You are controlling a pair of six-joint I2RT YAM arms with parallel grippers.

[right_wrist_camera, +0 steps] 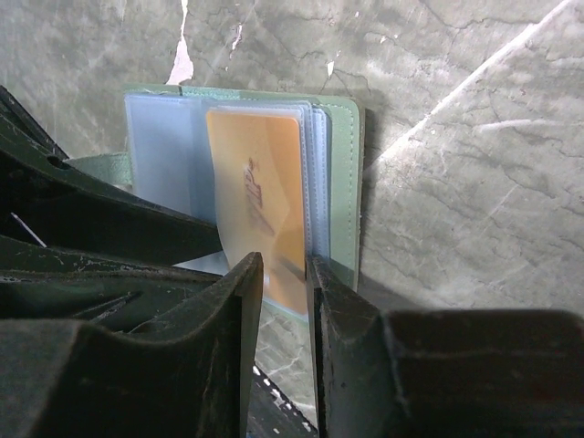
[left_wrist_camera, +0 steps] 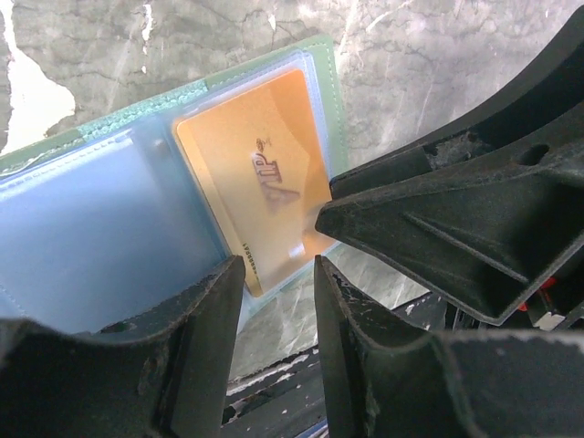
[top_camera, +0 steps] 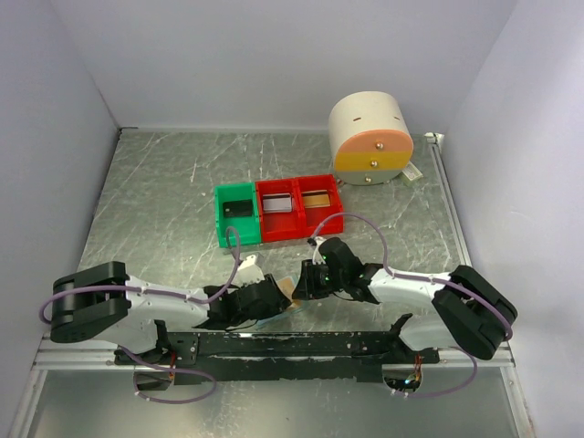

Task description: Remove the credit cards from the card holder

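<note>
writing: the orange card (left_wrist_camera: 255, 155) has "vip" in dark slanted letters across its face. a row of tiny print runs along its near edge, too small for me to read. from the right wrist the lettering is only a blur.
card holder: the card holder (right_wrist_camera: 345, 182) is made of pale blue see-through sleeves inside a soft green border. it is spread open with two pockets side by side.
pockets: one pocket shows the orange card behind the plastic, with a few thin sleeve edges stacked beside it. the other looks plain blue, and i cannot tell if anything is in it.
where it is: it sits at the near side of the grey marbled table (top_camera: 164, 201), between the two grippers and just ahead of the black rail (top_camera: 292, 345).
left gripper (left_wrist_camera: 278, 292): the jaws stand apart, with the holder's corner and the card's near edge showing in the gap. nothing looks clamped.
right gripper (right_wrist_camera: 286, 292): the jaws are only a narrow gap apart, with the card's lower edge in that gap. i cannot tell whether they pinch it. from the left wrist, its tip touches the holder's edge beside the card.
further back: a green bin (top_camera: 224, 219) and two red bins (top_camera: 301, 205) stand in a row, touching. behind them is a round cream drum (top_camera: 365, 114) with an orange and yellow front.
</note>
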